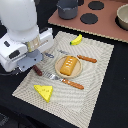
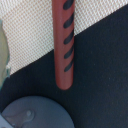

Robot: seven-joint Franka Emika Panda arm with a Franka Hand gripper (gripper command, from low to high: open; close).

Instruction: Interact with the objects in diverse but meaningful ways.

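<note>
The wrist view is filled by the brown sausage, marked with dark diagonal grill lines, lying across the edge of the woven placemat so that its rounded end rests on the dark table surface. A grey rounded part sits at the bottom of that view; it probably belongs to the gripper, but no fingertips are visible in either view, so whether the jaws are spread or closed cannot be determined. In the exterior view the grey gripper covers most of the sausage, of which only a short end protrudes. The risk follows from this: a descent that is off-centre on the narrow round sausage can roll it fully off the placemat or push it aside rather than capture it. Just beyond lie a fork with an orange handle and the plate carrying the golden-brown bread loaf; a wide sweep can disturb them. The yellow cheese wedge lies near the mat corner. Farther off are a knife, the yellow banana, and the grey saucepan, whose handle is not discernible at the frame edge.
</note>
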